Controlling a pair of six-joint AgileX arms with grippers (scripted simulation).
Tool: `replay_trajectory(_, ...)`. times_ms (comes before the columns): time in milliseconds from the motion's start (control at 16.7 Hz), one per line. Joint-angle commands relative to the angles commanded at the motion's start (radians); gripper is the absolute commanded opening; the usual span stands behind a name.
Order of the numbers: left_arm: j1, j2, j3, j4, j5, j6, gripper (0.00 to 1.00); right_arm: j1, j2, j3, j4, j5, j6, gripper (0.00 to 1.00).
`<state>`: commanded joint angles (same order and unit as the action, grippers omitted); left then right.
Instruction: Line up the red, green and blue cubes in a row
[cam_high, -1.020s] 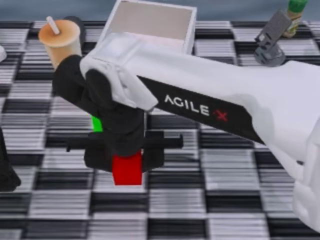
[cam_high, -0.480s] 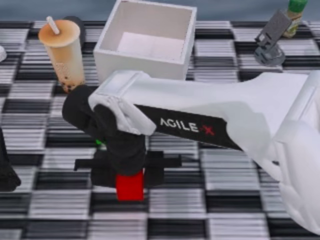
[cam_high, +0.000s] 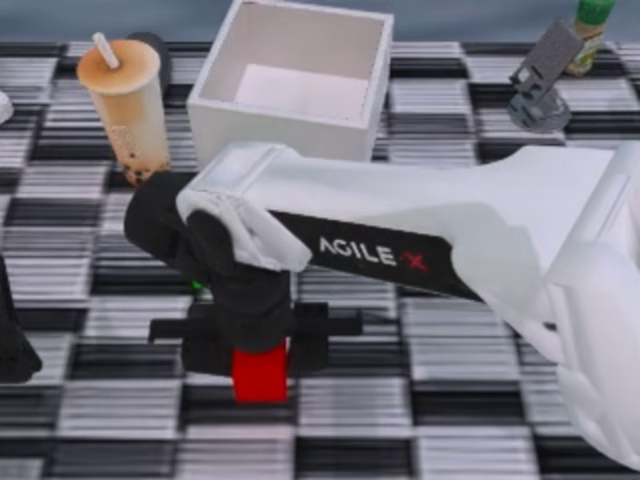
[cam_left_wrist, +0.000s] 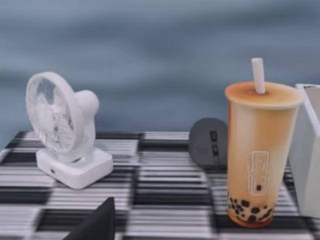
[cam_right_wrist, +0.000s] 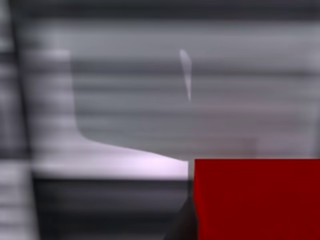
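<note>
the right gripper (cam_high: 262, 350) is low over the checkered table (cam_high: 480, 410), its jaws closed on the red cube (cam_high: 260, 376), a sliver of green cube (cam_high: 197, 286) showing behind the wrist, then the white box (cam_high: 290, 125) and bubble tea cup (cam_high: 125, 105) beyond.

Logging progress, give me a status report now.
Right gripper low over the small glossy red cube, grip unclear. Green cube nearly hidden under the arm. Blue cube unseen. Left arm parked at left edge.

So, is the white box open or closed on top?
Open: the top view shows the white box has no lid, its inside floor visible.
</note>
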<state>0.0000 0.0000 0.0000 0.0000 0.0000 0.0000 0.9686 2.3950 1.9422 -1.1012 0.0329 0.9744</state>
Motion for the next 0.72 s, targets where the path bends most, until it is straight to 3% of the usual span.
replay_trajectory(360,0.0,0.0,0.0,0.0,0.0,0.0,1.0,0.0,0.0,0.0,0.0,0.0,0.0,0.98)
replay_trajectory(720,0.0,0.0,0.0,0.0,0.0,0.0,1.0,0.0,0.0,0.0,0.0,0.0,0.0,1.0)
